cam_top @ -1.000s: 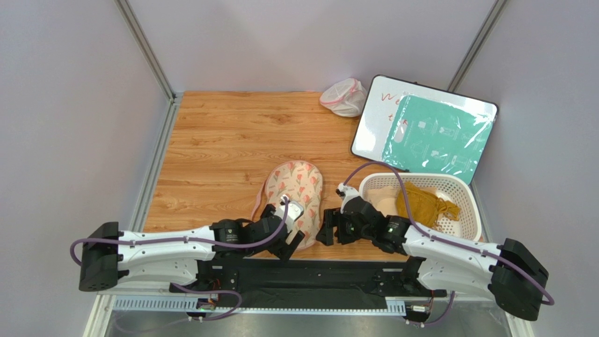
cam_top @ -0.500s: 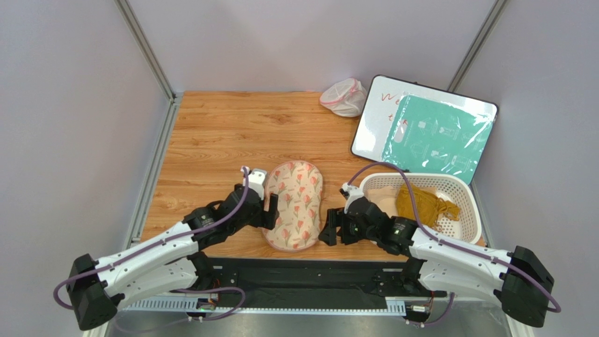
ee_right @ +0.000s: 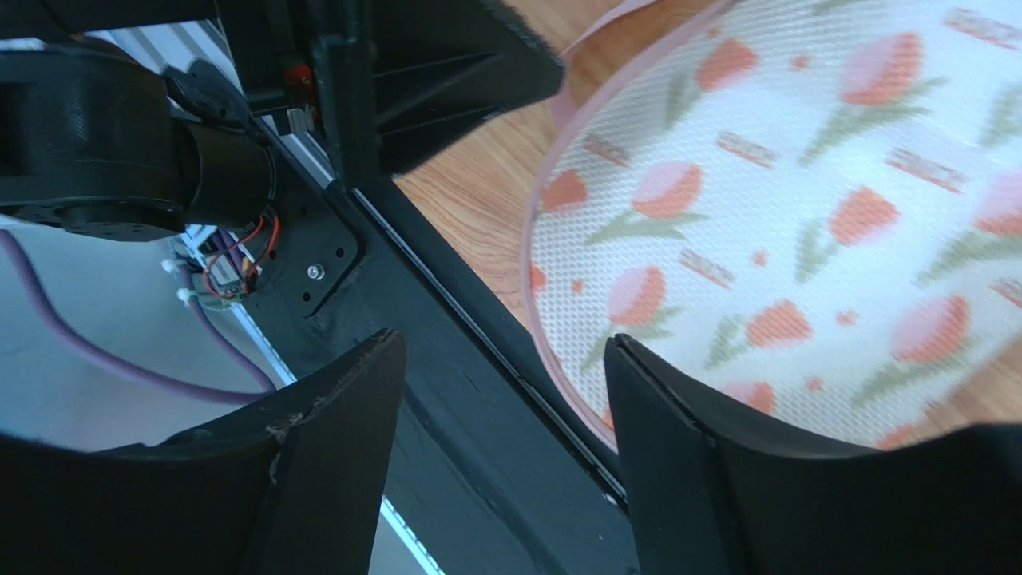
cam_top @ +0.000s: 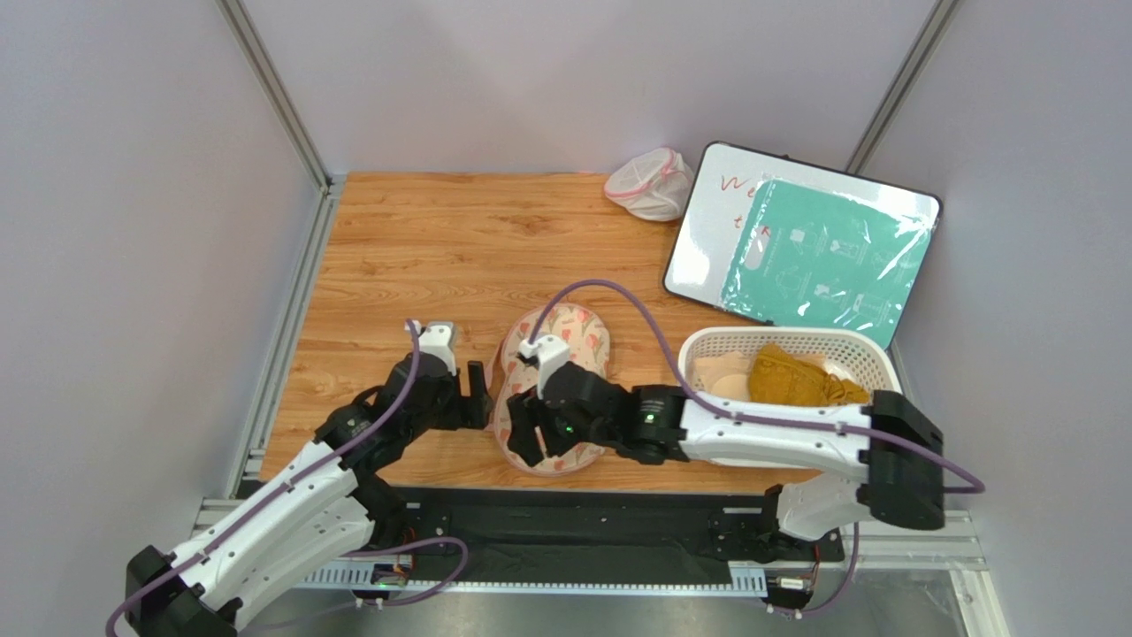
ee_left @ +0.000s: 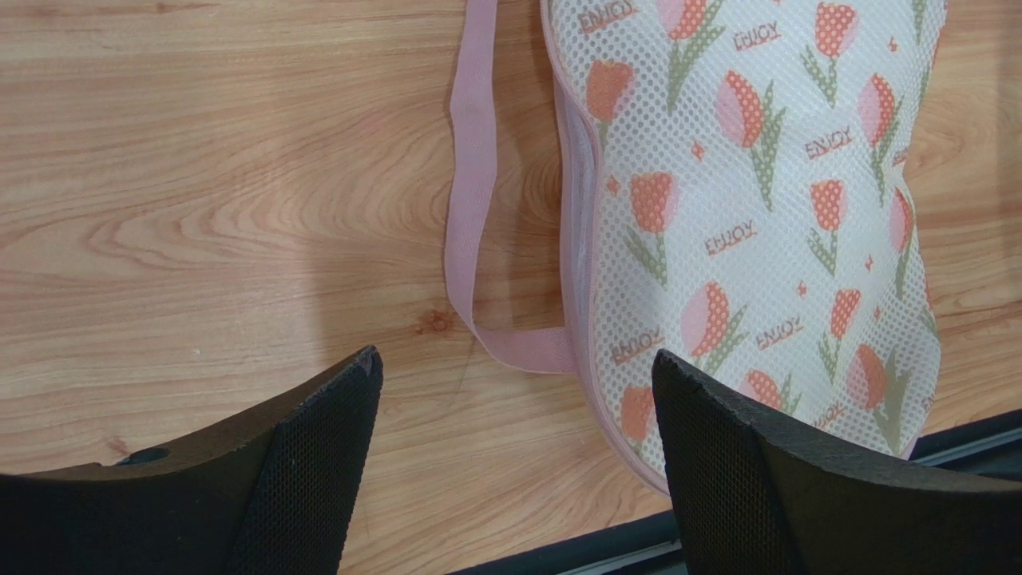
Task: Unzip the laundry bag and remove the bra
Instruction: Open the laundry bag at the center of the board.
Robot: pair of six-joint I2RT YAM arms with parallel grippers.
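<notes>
- Cream oval tulip-print laundry bag [cam_top: 579, 340] lies just beside the wide-open, empty left pincer [cam_top: 476, 394]; the right pincer [cam_top: 532, 431], likewise spread and empty, hangs over its near end.
- White plastic basket [cam_top: 877, 348], well to that pincer's right, holds mustard cloth [cam_top: 797, 378].

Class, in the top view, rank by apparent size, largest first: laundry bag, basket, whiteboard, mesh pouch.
1. whiteboard
2. basket
3. laundry bag, partly covered
4. mesh pouch

I see laundry bag [ee_left: 768, 216] cream mesh, orange-pink tulips, green stems, pink edging; basket [cam_top: 896, 405] white, mustard cloth [cam_top: 797, 378] inside
</notes>
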